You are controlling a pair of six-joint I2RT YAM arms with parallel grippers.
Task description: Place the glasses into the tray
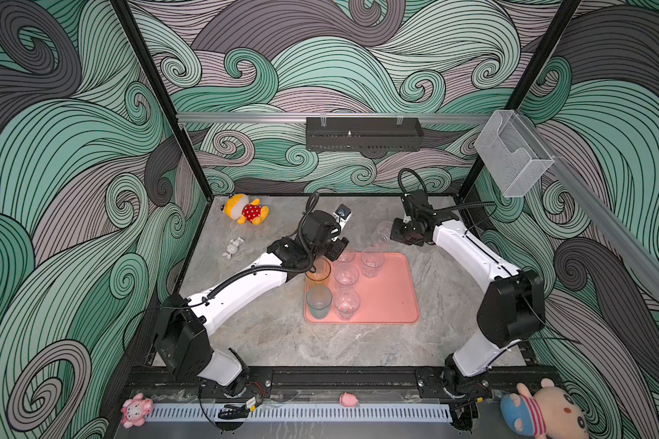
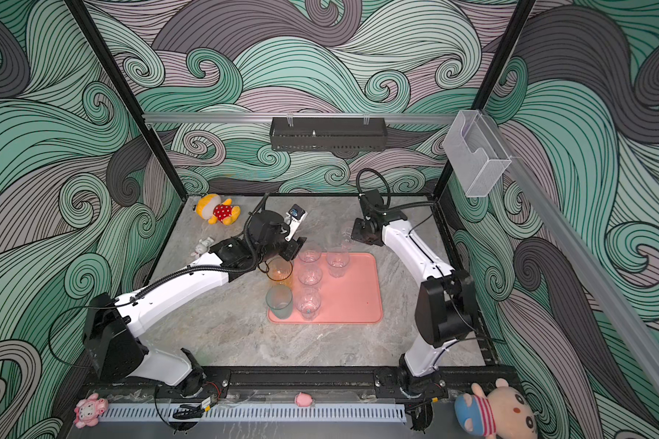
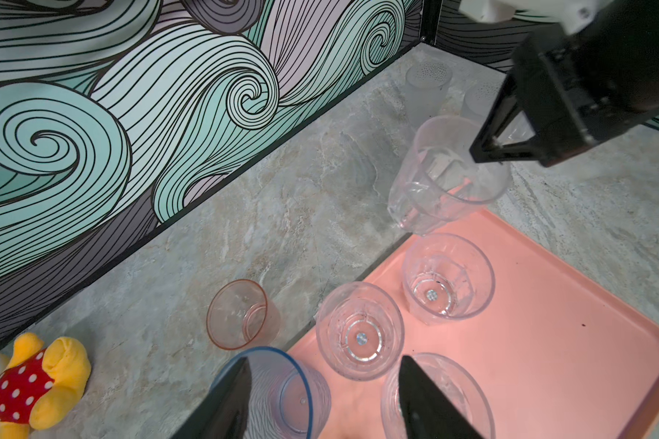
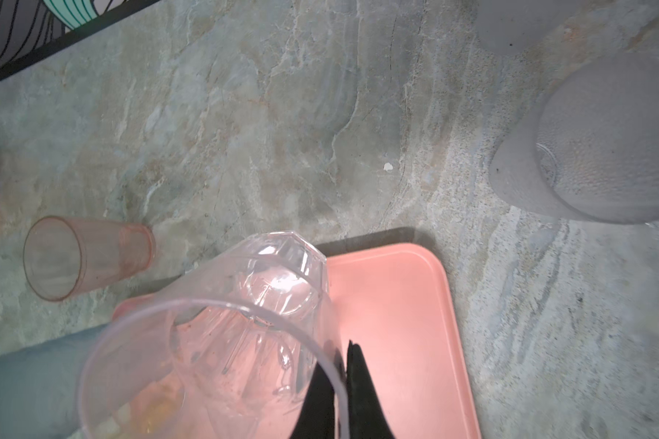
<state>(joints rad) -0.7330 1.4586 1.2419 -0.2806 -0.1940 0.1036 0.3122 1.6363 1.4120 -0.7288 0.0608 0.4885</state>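
Several upright glasses [image 1: 347,304] in tray [image 1: 389,296]

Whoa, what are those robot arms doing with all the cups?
They are putting glasses onto the pink tray. The right pincer is shut on the rim of a clear glass, holding it tilted at the tray's far edge. The left pincer is open and holds nothing, hanging over the tray's other far corner. Several glasses, an orange glass among them, already stand on the tray. A pink glass and a frosted glass are on the table.
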